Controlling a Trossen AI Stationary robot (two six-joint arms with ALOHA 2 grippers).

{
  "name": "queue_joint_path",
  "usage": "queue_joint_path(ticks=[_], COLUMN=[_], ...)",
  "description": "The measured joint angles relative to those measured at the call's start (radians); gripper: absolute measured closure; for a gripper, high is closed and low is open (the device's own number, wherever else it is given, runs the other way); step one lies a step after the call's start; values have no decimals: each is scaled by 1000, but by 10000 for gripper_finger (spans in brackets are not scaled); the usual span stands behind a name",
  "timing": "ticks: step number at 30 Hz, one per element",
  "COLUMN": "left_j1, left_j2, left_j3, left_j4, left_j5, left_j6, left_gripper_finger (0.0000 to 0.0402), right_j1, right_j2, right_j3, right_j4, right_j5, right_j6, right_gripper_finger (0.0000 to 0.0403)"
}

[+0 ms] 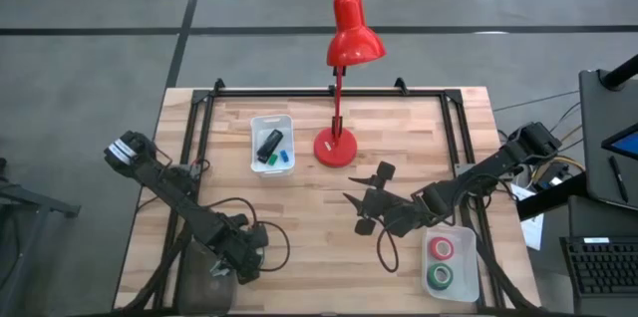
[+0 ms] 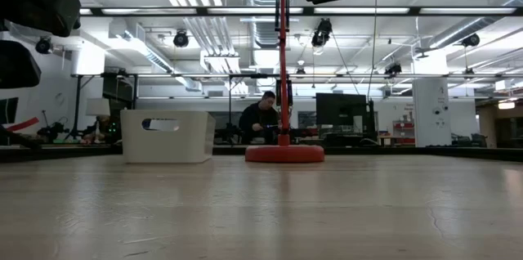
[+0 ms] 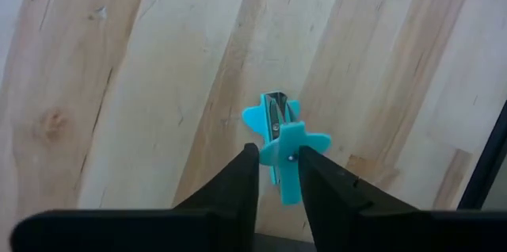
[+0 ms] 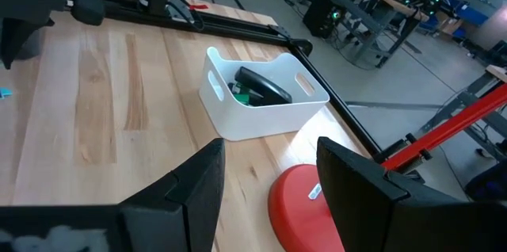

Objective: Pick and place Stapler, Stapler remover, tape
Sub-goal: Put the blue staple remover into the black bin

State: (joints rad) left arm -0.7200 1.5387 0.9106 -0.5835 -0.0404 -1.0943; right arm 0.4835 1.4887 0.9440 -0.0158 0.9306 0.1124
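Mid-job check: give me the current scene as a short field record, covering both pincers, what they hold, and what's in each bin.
left pincer: near the table's front left edge, closing on the staple remover, a light blue clawed tool
right pincer: open and empty, above the table in front of the lamp base
rear bin: holds the stapler plus small blue and green pieces
front right bin: holds two tape rolls, red and green
table: wooden
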Motion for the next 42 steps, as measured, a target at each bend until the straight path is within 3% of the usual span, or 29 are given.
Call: queue_joint_path(ticks=[12,33,42], left_j1=[1,3,-7], left_j2=[0,-7,-7], left_j3=[-1,65,158], left_j4=[39,63,-97], left_j5=[7,-4,-3], left_j6=[12,57,41], left_gripper_finger=[396,400,401], right_j1=[0,-17,-23], right_j2=[0,0,0], right_j3=[0,-10,-11], right_j4=[0,-1,-1], right_j5=[0,-3,-25], right_j6=[0,8,11], right_gripper_finger=[209,209,209])
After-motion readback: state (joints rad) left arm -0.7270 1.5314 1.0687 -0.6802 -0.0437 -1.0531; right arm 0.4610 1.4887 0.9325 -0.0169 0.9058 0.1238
